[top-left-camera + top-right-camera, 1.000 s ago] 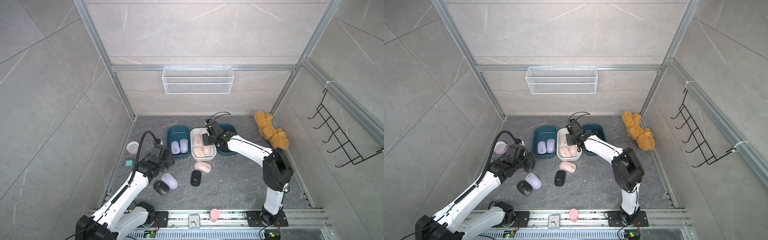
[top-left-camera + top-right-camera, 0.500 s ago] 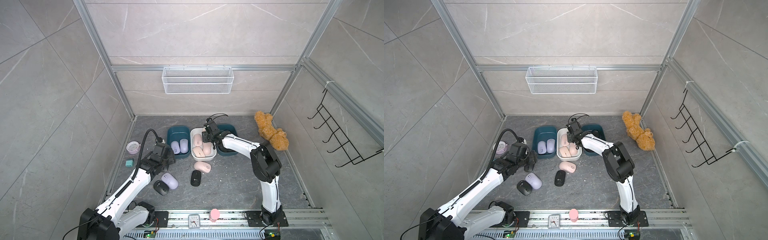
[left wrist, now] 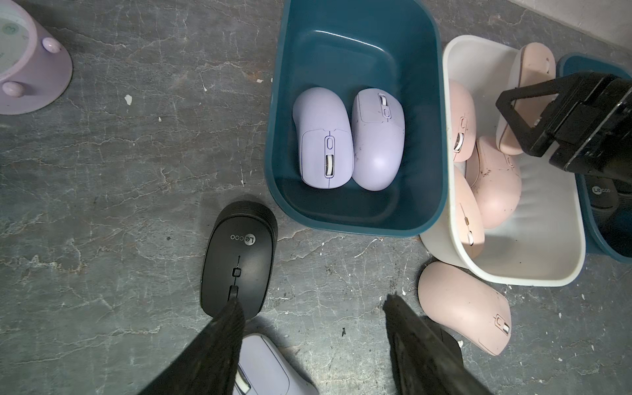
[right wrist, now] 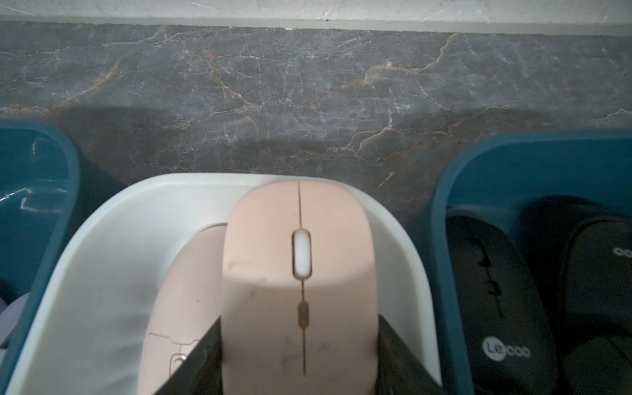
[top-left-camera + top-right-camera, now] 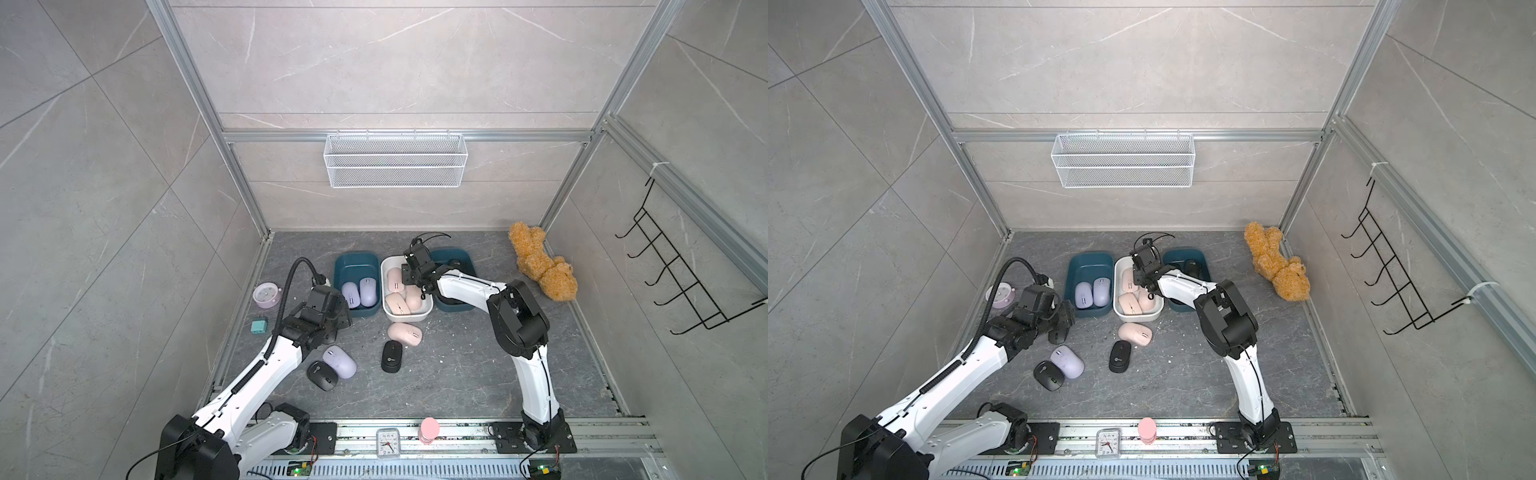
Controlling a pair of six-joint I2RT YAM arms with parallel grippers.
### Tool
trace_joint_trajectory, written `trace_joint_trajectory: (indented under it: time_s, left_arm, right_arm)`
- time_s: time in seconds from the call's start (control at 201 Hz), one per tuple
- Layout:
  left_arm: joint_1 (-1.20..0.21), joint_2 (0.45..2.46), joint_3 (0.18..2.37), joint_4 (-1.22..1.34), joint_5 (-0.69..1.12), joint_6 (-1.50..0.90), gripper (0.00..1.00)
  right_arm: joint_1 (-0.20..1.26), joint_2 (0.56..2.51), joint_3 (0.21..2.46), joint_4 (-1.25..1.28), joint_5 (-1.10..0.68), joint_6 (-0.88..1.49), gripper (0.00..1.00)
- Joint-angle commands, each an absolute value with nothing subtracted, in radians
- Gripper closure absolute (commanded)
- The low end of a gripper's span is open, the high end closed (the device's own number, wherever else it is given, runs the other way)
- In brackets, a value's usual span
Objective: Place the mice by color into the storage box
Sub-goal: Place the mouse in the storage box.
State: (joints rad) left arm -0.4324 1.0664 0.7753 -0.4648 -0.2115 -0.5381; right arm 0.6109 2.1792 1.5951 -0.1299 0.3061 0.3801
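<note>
Over the white bin's point(image 4: 102, 239) far rim, the right hand point(image 4: 301, 355) clamps a pink mouse point(image 4: 297, 273) above stacked pink mice point(image 4: 178, 290); released here, it may slide off the pile and over the rim, while the left hand point(image 3: 313, 299) hangs spread.

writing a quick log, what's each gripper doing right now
Left gripper: open, empty.
Right gripper: closed on a pink mouse.

Matt plast. mice point(image 3: 323, 143), glossy bins point(image 3: 342, 41)
</note>
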Motion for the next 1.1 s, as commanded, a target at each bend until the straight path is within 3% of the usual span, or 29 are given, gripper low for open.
trace_joint_trajectory:
  time_s: [0.0, 1.096]
  left_arm:
    - [-0.434, 1.051, 0.802, -0.445, -0.237, -0.512, 0.32]
    - [-0.434, 0.994, 0.793, -0.474, -0.240, -0.523, 0.32]
  right_arm:
    - [0.617, 2.209, 1.624, -0.148, 0.321, 0.413, 0.49]
    - [0.639, 2.294, 1.759, -0.388, 0.348, 0.433, 0.48]
